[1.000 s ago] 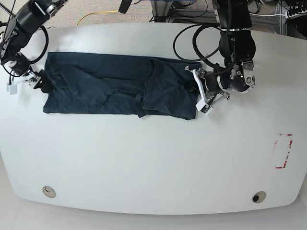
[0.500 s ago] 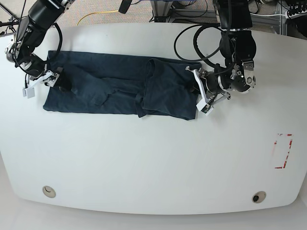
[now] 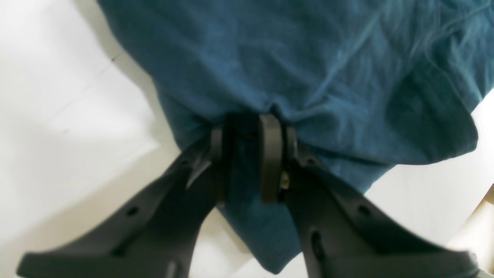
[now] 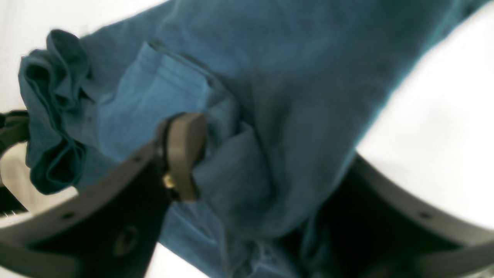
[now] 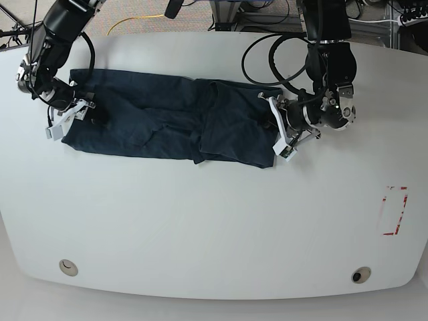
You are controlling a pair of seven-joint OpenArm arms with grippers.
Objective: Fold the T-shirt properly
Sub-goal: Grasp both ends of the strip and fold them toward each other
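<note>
While one T-shirt (image 5: 167, 117) lay as a long dark band across the upper half of the white worktop (image 5: 214, 221), one arm gripped one end and the other was closing on the opposite end. At frame right the left gripper (image 5: 275, 130) had its fingers (image 3: 270, 158) pinched narrow on the cloth's edge (image 3: 293, 65). At upper left the right gripper (image 5: 67, 120) was closing its fingers on bunched fabric (image 4: 239, 127). One red-marked tag (image 5: 394, 210) sat near the worktop's right edge.
</note>
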